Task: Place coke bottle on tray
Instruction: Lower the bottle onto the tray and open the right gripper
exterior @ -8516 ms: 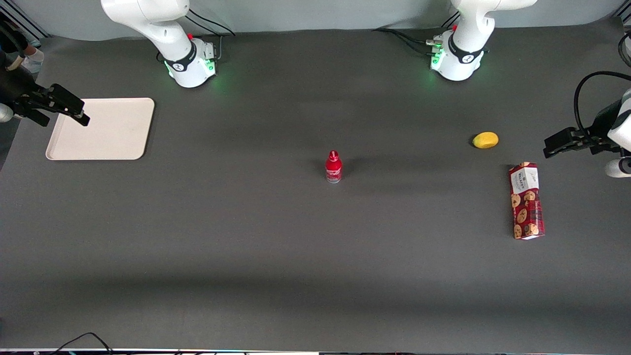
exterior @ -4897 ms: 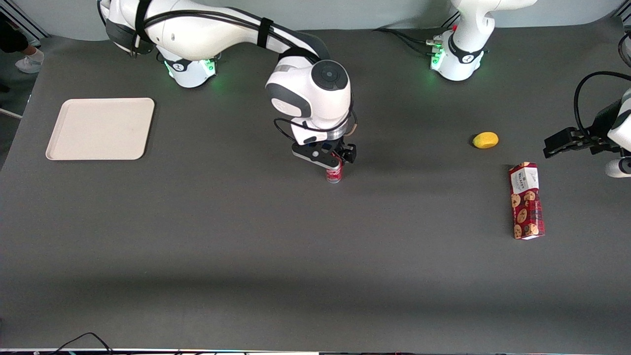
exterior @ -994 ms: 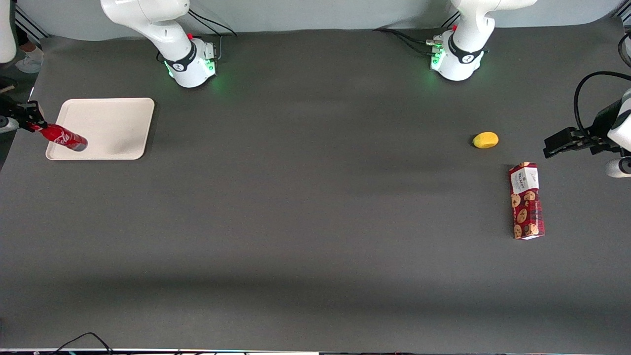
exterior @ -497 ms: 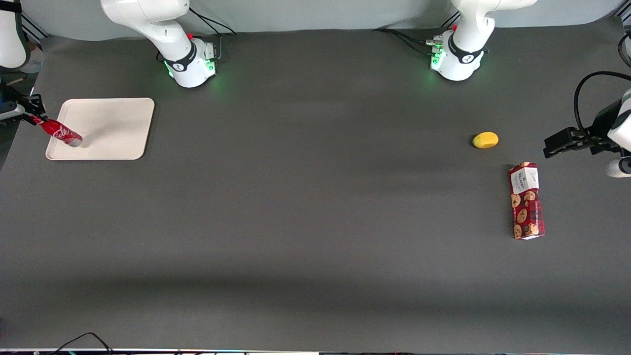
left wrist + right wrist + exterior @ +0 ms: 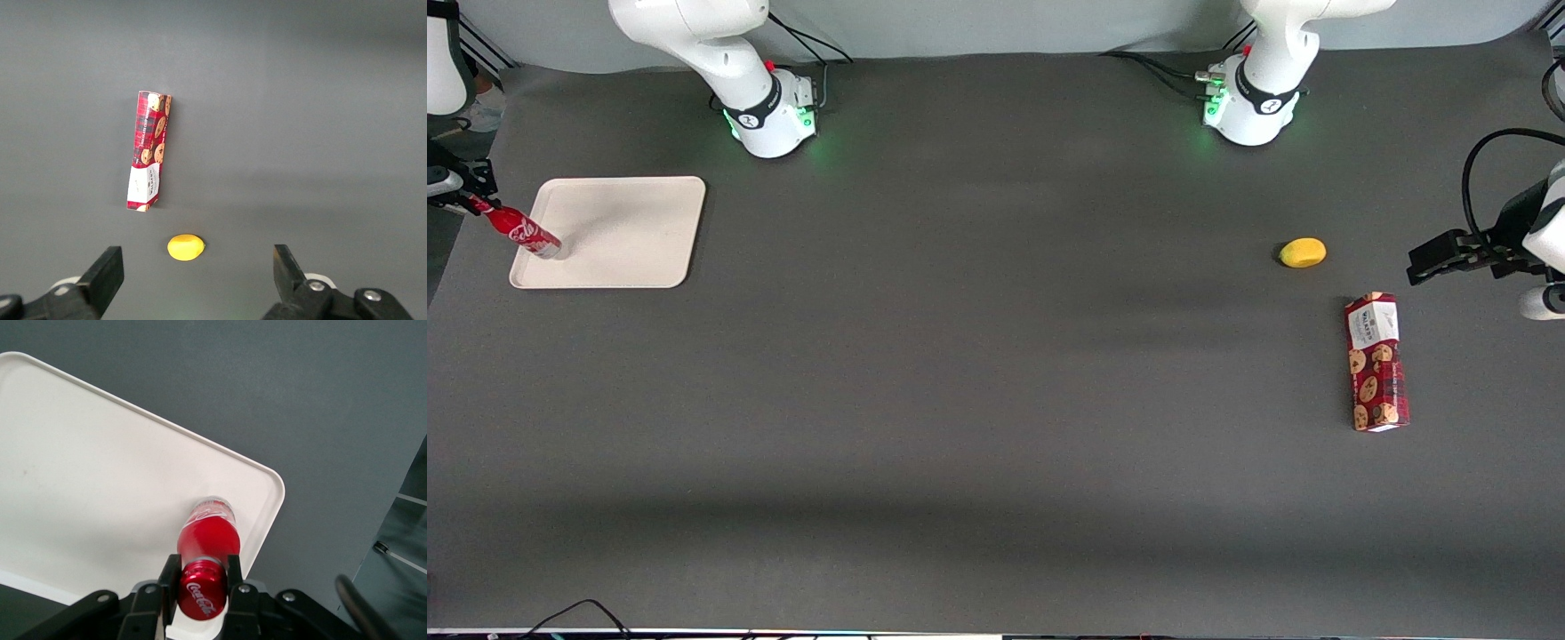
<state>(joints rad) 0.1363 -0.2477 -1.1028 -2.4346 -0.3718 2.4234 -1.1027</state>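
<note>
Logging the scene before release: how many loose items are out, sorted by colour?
Red: 2, coke bottle held in the end effector over the tray, and cookie box
Yellow: 1, lemon-like fruit
Cream-white: 1, tray
Total: 4

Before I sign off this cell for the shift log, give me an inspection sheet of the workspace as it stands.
Surface: dark grey table; no spills seen.
Job's things: coke bottle tilted, base at or just above the tray near one corner, cap gripped; contact not settled.
Clutter: yellow fruit and cookie box lying flat, both toward the parked arm's end, apart from each other.
Grippers: gripper shut on the bottle's cap at the working arm's end of the table.
Cables: black cables at the arm bases; one at the table edge nearest the front camera.
Surroundings: grey wall; a shoe on the floor off the table.
</note>
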